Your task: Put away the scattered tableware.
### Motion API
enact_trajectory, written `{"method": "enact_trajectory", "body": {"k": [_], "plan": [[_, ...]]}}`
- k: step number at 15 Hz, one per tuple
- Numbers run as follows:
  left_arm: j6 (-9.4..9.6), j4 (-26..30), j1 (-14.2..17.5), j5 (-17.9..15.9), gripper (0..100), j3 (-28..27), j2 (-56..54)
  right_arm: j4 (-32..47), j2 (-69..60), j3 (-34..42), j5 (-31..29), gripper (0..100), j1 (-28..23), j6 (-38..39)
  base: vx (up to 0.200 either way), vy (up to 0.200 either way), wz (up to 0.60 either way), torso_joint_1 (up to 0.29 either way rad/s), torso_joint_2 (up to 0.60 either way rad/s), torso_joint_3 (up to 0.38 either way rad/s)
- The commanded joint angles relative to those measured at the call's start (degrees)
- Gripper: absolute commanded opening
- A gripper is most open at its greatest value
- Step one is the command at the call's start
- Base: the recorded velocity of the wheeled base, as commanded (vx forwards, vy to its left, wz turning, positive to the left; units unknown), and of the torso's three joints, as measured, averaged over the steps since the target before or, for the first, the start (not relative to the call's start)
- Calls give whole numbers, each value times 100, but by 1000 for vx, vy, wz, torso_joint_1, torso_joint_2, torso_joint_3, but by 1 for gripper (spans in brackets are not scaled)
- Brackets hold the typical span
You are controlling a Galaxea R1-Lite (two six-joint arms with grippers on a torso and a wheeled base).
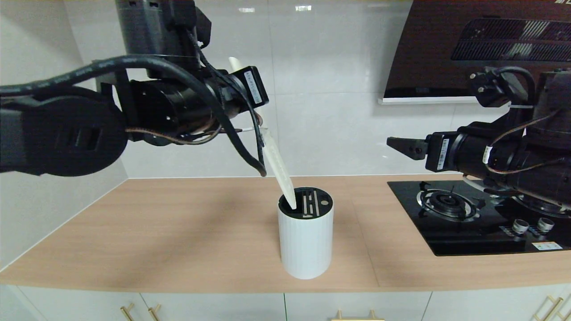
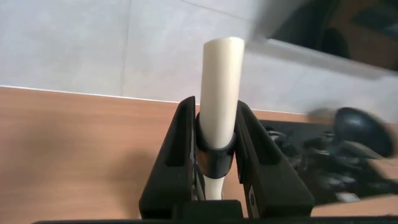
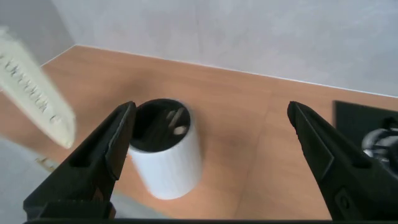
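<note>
Knife [image 1: 279, 171], cream-coloured, held at a slant above the wooden countertop [image 1: 178, 232]: its handle end points up toward the tiled wall [image 1: 334, 89] and its blade runs down toward the white cylindrical holder [image 1: 306, 240], the tip still in the air, outside the dark opening beside the narrow slots in the holder's black top. The left gripper [image 1: 254, 107] reaches in level from the left, well above the counter, its cables looping down in front of the blade's upper part. In the left wrist view both black fingers [image 2: 186, 124] are clamped on the handle [image 2: 221, 93] around a dark collar. The right gripper [image 1: 408, 147] hangs in the air at about the same height, above the near edge of the black gas hob [image 1: 450, 214], pointing toward the left arm and well apart from the holder. Its jaws stand wide apart and grip nothing. The right wrist view frames the holder [image 3: 168, 162] and the blade [image 3: 37, 93] on the counter side of the spread fingers [image 3: 118, 130]. A dark range hood [image 1: 482, 44] hangs on the wall over the hob.
</note>
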Motion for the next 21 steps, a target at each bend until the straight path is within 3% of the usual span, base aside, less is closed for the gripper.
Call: {"method": "enact_trajectory", "body": {"k": [1,2,4,10,12,14,21], "plan": [[89,-190,-321,612,0,59,412,-1,47,-4,-17,100,-43,1,0,0,0,0,0,0],[151,-410,-365,911,0,51,570,-1,74,-4,-34,100,-43,1,0,0,0,0,0,0],[581,-1060,-382,1421,0,200,816,-1,118,-4,-52,100,-43,1,0,0,0,0,0,0],[1531,-2598,-479,1438,0,719,1088,-9,179,13,-69,100,-16,-113,0,0,0,0,0,0],[1759,-3099,-479,1447,0,780,1238,-9,179,31,-96,100,-16,-131,0,0,0,0,0,0],[1891,-3389,-470,1447,0,798,1370,-9,179,31,-96,100,-8,-131,0,0,0,0,0,0],[1891,-3416,-470,1456,0,754,1774,-9,197,48,-96,100,36,-131,0,0,0,0,0,0]]}}
